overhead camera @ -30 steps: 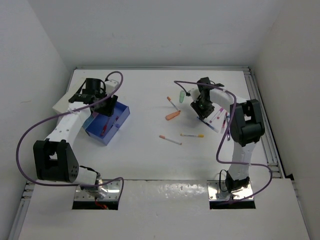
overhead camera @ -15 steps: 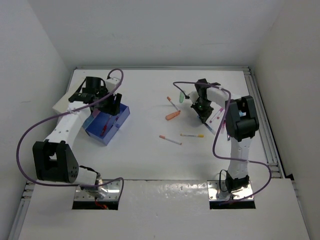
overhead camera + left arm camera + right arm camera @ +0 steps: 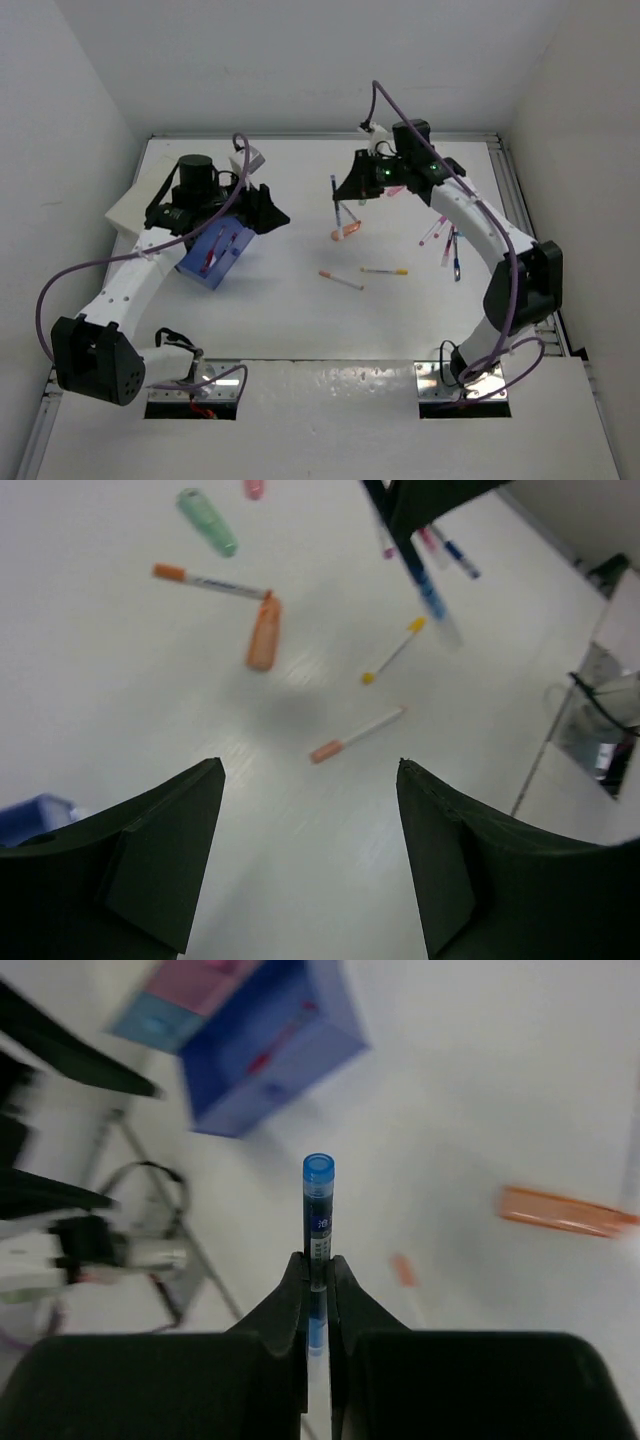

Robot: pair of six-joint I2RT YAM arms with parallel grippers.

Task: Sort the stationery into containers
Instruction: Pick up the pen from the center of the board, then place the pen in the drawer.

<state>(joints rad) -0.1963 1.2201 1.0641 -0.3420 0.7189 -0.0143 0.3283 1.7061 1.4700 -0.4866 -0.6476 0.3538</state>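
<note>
My right gripper (image 3: 348, 188) is shut on a blue pen (image 3: 318, 1210) and holds it in the air above the middle of the table; the pen also shows in the top view (image 3: 334, 190). My left gripper (image 3: 270, 212) is open and empty, just right of the blue box (image 3: 212, 252). In the left wrist view my left gripper (image 3: 308, 770) looks down on an orange marker (image 3: 263, 635), a green marker (image 3: 207, 522), a yellow-tipped pen (image 3: 393, 652) and two orange-capped white pens (image 3: 355, 736). A pink box (image 3: 200, 980) lies beside the blue box (image 3: 270, 1060).
Several loose pens (image 3: 443, 238) lie at the right side of the table. The orange marker (image 3: 345, 232) lies below the right gripper. A white pad (image 3: 125, 205) sits at the far left. A raised rail (image 3: 525, 230) runs along the table's right edge.
My right gripper rose from the pens at the right and swung left to mid-table with the blue pen in it. My left gripper moved from over the blue box out to the right.
</note>
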